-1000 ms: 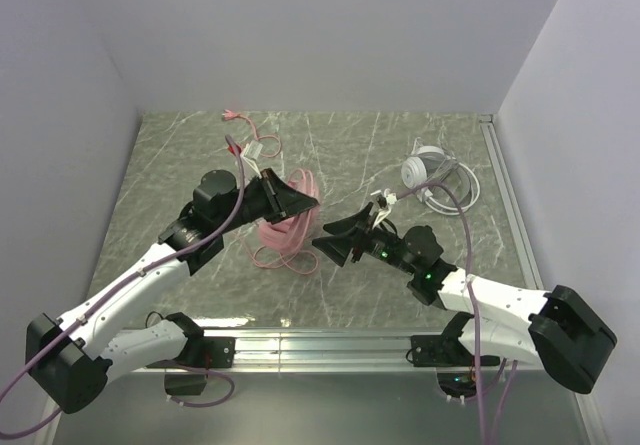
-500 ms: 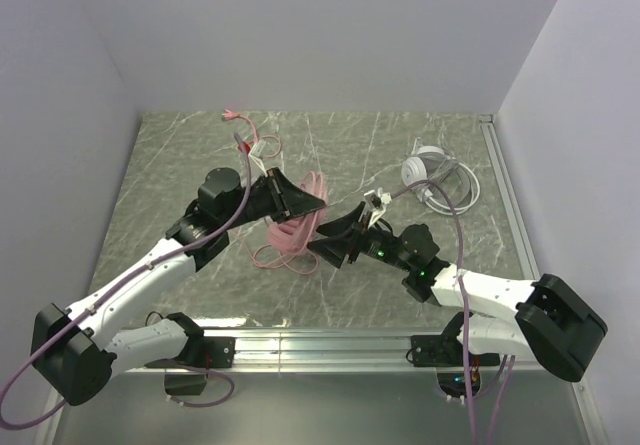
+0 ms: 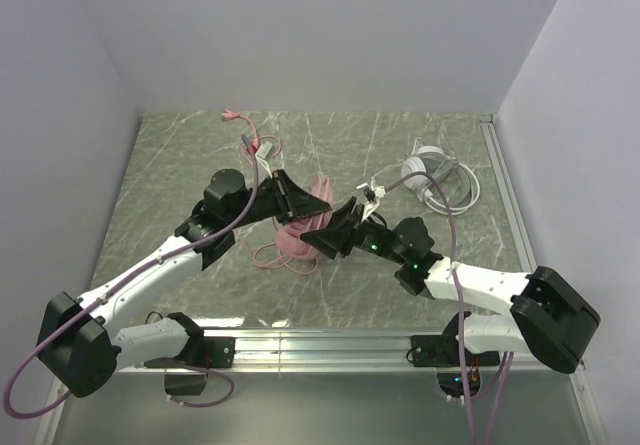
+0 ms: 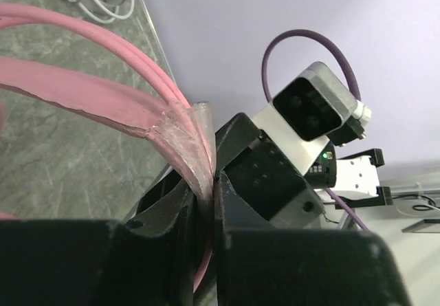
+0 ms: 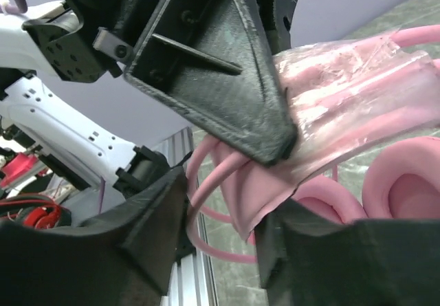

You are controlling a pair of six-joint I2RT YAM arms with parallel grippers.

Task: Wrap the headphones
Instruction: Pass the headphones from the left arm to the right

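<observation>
The pink headphones [image 3: 298, 233] hang lifted off the tabletop in the middle, their long pink cord [image 3: 256, 147] trailing to the back left. My left gripper [image 3: 316, 203] is shut on the pink headband [image 4: 180, 128], which has clear film round it. My right gripper [image 3: 322, 235] is open just below it. Its two fingers straddle the band's end and the cord loops [image 5: 206, 175] without closing on them. A pink ear cup [image 5: 405, 182] shows in the right wrist view. The white-grey headphones [image 3: 428, 170] lie at the back right with their thin cord [image 3: 462, 193] coiled beside them.
The pink cord's plug [image 3: 232, 116] lies near the back wall. The two grippers are almost touching; the left gripper's fingers [image 5: 227, 79] fill the top of the right wrist view. A metal rail [image 3: 320, 343] runs along the near edge. Walls stand close on three sides.
The left gripper has carried the pink headphones right. The right gripper has moved left to meet it, and its open jaws now sit round the band's end.
</observation>
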